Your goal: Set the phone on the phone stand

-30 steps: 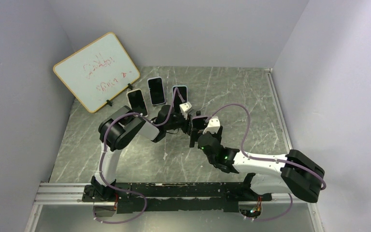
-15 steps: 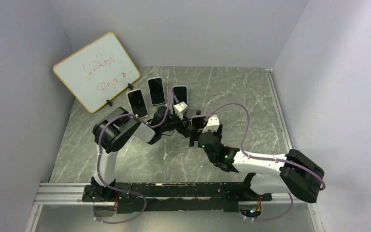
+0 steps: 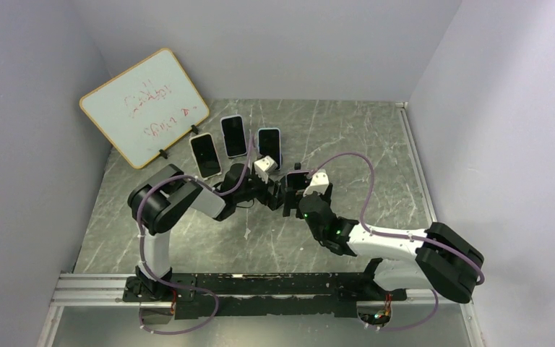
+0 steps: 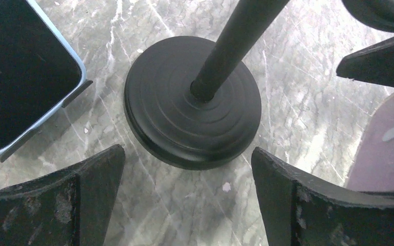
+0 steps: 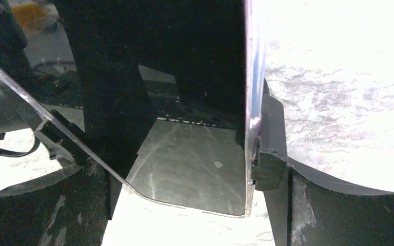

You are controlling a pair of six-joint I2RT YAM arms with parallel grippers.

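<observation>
The phone (image 5: 200, 159), glossy with a dark screen, stands tilted between the fingers of my right gripper (image 5: 184, 177). Its right edge lies against the right finger (image 5: 282, 205), and dark stand parts show behind it. The jaws stand wide, so I read this gripper as open. The phone stand's round black base (image 4: 192, 102) and its pole (image 4: 236, 41) fill the left wrist view. My left gripper (image 4: 187, 169) is open just short of the base, with only table between its fingers. From above, both grippers meet mid-table at the stand (image 3: 289, 195).
Three other phones lean on stands at the back (image 3: 206, 155), (image 3: 233, 136), (image 3: 269, 147); the light-blue-cased one (image 4: 20, 66) sits close to the left of the stand's base. A whiteboard (image 3: 144, 107) leans in the back left corner. Walls close the left, back and right.
My left gripper has opened and drawn back to the left, away from the stand's pole, with its elbow swinging left. The right gripper stays around the phone, its jaws slightly wider.
</observation>
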